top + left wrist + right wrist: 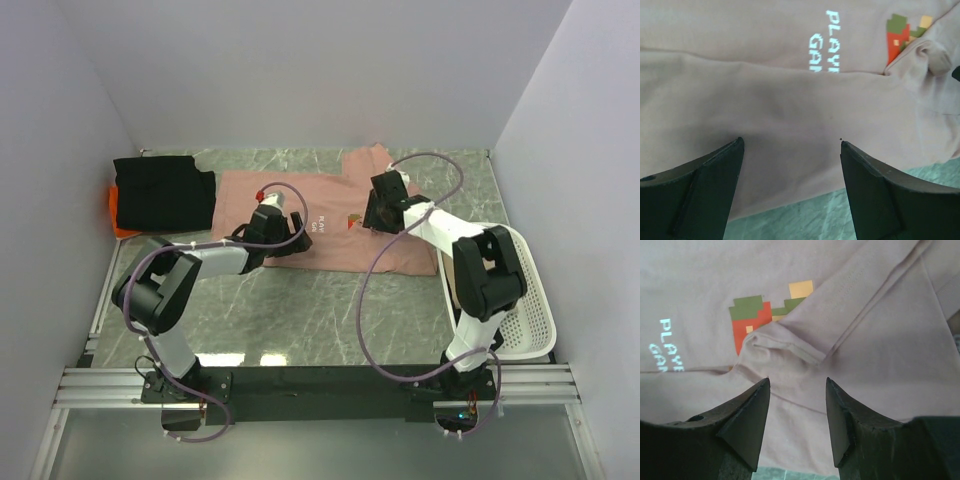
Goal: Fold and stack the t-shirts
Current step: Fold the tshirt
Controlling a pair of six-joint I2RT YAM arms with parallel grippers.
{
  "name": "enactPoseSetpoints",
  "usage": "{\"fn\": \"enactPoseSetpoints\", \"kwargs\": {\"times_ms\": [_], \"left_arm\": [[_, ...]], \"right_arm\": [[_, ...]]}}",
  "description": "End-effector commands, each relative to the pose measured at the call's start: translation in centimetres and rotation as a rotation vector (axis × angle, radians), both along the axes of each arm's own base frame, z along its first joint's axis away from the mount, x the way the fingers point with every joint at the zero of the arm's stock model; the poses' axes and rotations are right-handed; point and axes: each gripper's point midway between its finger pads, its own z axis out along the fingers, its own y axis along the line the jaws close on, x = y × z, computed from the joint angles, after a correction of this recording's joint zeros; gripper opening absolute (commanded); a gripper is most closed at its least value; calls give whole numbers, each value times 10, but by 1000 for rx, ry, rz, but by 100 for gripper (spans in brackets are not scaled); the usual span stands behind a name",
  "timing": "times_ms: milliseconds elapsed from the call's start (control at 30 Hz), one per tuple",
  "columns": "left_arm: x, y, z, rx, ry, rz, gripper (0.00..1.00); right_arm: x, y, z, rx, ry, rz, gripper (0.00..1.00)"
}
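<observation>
Both claws are released and empty. The left gripper has its jaws wide apart above the near folded flap of the pink t-shirt. The right gripper has its jaws apart just short of the tucked-in sleeve. The pink t-shirt lies mid-table, partly folded, with its near long edge turned over up to the white text. The black t-shirt sits folded at the far left on the orange t-shirt, and the basket is at the right edge. Risks as I see them: the sleeve hem is curled and standing up beside the pixel graphic, so nothing pins it and it may flop open on the next lift. A pinch at the flap could take only the top layer, which would peel the fold apart rather than carry it. The tabletop looks slick, so a one-sided pull likely drags the whole shirt askew. The two claws work close together over the chest, so crossing paths could make them clash. The final transfer also needs even support, or the bundle sags and unfolds before it reaches the black one.
</observation>
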Motion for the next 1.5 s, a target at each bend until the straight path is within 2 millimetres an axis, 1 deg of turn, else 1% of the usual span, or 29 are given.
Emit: {"fn": "enactPoseSetpoints", "kwargs": {"times_ms": [0, 33, 67, 167, 300, 433, 567, 667, 767, 800, 867, 900, 933, 967, 1000, 1033, 1067, 1100, 1133, 1167, 1200, 1233, 1267, 1333, 1367, 1400, 1467], "left_arm": [[2, -5, 1, -33, -22, 3, 83], [1, -4, -1, -30, -18, 4, 83], [-2, -2, -5, -27, -6, 5, 83], [-8, -2, -13, -23, 12, -1, 83], [-13, 0, -20, -15, 27, -3, 83], [-14, 1, -23, -8, 35, -5, 83], [-15, 2, -26, -1, 40, -4, 83], [-15, 2, -26, 1, 42, -6, 83], [-14, 2, -26, 4, 42, -2, 83], [-15, 3, -27, 7, 44, -2, 83], [-15, 4, -27, 11, 45, 1, 83], [-15, 4, -28, 12, 48, 1, 83], [-15, 4, -28, 13, 49, 1, 83], [-16, 5, -29, 14, 50, 2, 83], [-16, 5, -28, 14, 49, 2, 83], [-17, 5, -28, 14, 50, 1, 83], [-18, 6, -28, 15, 51, 2, 83], [-17, 5, -28, 13, 51, 3, 83], [-18, 6, -30, 16, 55, 3, 83], [-18, 6, -29, 14, 54, 4, 83], [-19, 6, -30, 17, 56, 3, 83], [-19, 6, -30, 15, 57, 3, 83], [-19, 7, -32, 17, 61, 5, 83], [-20, 7, -34, 22, 67, 4, 83], [-21, 8, -36, 24, 71, 4, 83], [-22, 8, -36, 25, 72, 4, 83], [-23, 8, -38, 27, 77, 1, 83]], "right_arm": [[22, 5, 8, -14, -38, 19, 55], [22, 5, 1, -21, -21, 18, 55], [25, 3, 3, -30, -20, 7, 55], [28, 0, -4, -41, -9, -4, 55], [29, -6, -5, -51, -8, -13, 55], [30, -10, -10, -42, 9, -11, 55], [29, -7, -15, -35, 23, 7, 54], [29, -8, -20, -37, 35, 10, 53], [30, -5, -19, -23, 31, 25, 47], [30, -5, -19, -20, 30, 31, 42], [33, -5, -17, -20, 27, 32, 36], [35, -5, -16, -28, 24, 36, 27], [37, -6, -14, -34, 21, 34, 23], [42, -7, -8, -46, 10, 31, 18], [46, -8, -4, -56, 1, 36, 10], [49, -8, -3, -67, 0, 36, 7], [57, -7, 7, -71, -18, 37, 4], [60, -6, 12, -79, -26, 52, 1], [64, -4, 11, -81, -24, 62, 1], [73, 1, 22, -75, -48, 82, 0], [78, 5, 25, -68, -56, 95, 0], [81, 11, 23, -49, -51, 119, 0], [88, 16, 31, -42, -74, 144, 1], [92, 24, 28, -22, -68, 181, 8], [95, 28, 34, -14, -83, 202, 12], [96, 30, 35, -6, -88, 212, 22], [95, 32, 40, 8, -105, 225, 33]]}}
